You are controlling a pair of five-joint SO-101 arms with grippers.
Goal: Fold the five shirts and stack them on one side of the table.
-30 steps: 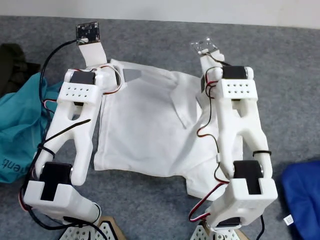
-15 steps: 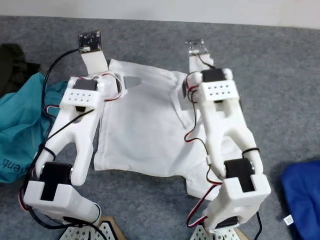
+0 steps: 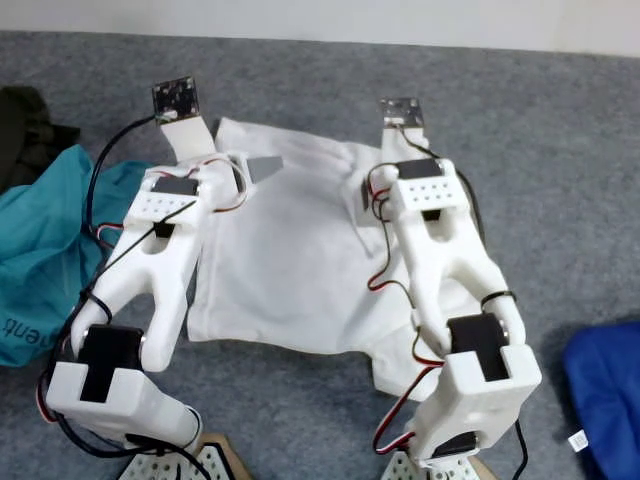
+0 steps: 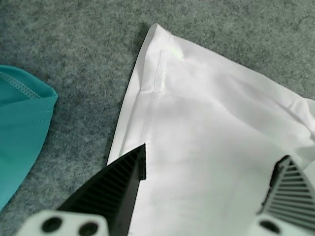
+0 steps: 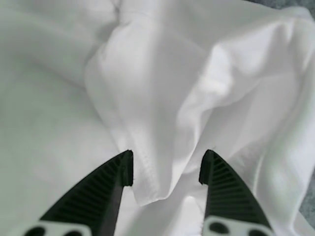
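Observation:
A white shirt (image 3: 290, 260) lies spread on the grey table, with a folded flap (image 5: 147, 113) near its far right part. My left gripper (image 4: 206, 172) hangs open just above the shirt's far left corner (image 4: 162, 54), nothing between its fingers; in the high view it is the left gripper (image 3: 252, 170) at that corner. My right gripper (image 5: 166, 169) is open, its fingertips on either side of the flap's hemmed end; from above, the right gripper (image 3: 362, 195) sits over the shirt's far right part, mostly hidden under the arm.
A teal shirt (image 3: 40, 260) is bunched at the left edge, also seen as teal cloth (image 4: 19, 128) beside the white corner. A dark garment (image 3: 20, 125) lies behind it. A blue shirt (image 3: 605, 390) is at the near right. Bare grey table (image 3: 560, 150) lies far right.
The right arm has swung left from the shirt's right edge to over the flap. The left arm has come down a little.

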